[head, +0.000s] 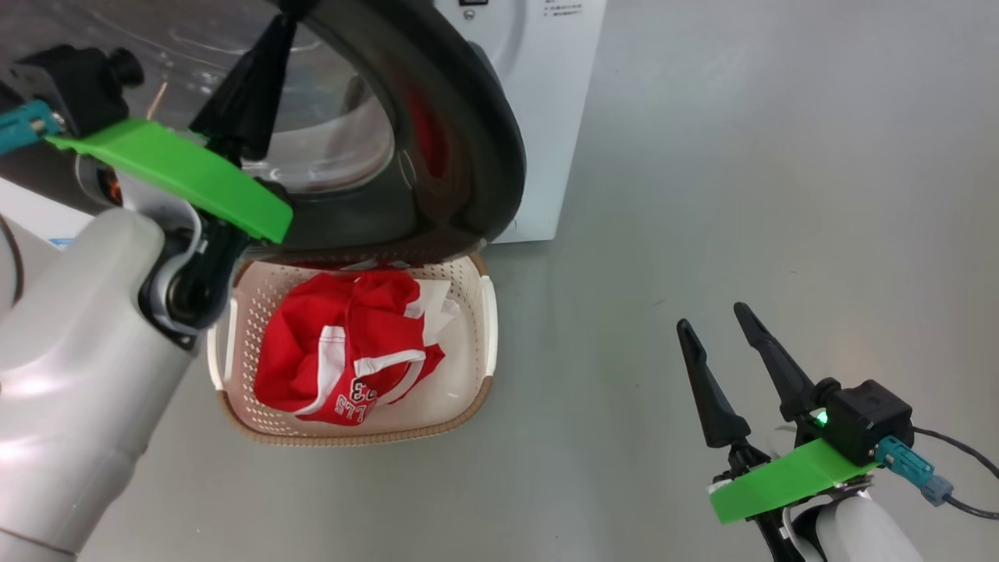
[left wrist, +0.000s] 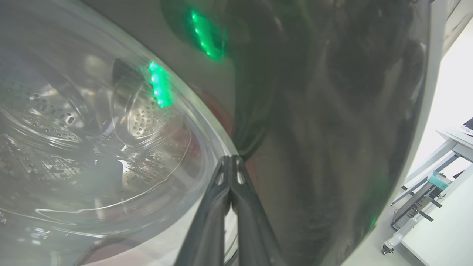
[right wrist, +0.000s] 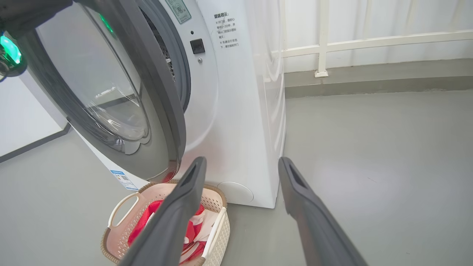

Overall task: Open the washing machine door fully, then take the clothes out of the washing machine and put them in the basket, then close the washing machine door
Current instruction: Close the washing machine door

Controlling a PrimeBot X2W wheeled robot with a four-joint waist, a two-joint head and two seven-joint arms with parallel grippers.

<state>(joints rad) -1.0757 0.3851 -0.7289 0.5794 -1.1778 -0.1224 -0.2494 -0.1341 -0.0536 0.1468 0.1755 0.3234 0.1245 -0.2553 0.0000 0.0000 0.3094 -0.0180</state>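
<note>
Looks like a robotics lab or test room set up as a laundry corner, not a lived-in home. Shown by a white front-loading washing machine (right wrist: 240,111) standing free on a bare, seamless grey floor (head: 741,195), a cream laundry basket (head: 468,312) of red jerseys (head: 312,351) at its foot. Backed, upper right of the right wrist view, by a plain white rail (right wrist: 369,40), with dark skirting (right wrist: 33,143) at left. Rounded out, lower right of the left wrist view, by a metal-legged work table (left wrist: 456,137) and a castor (left wrist: 386,250).
</note>
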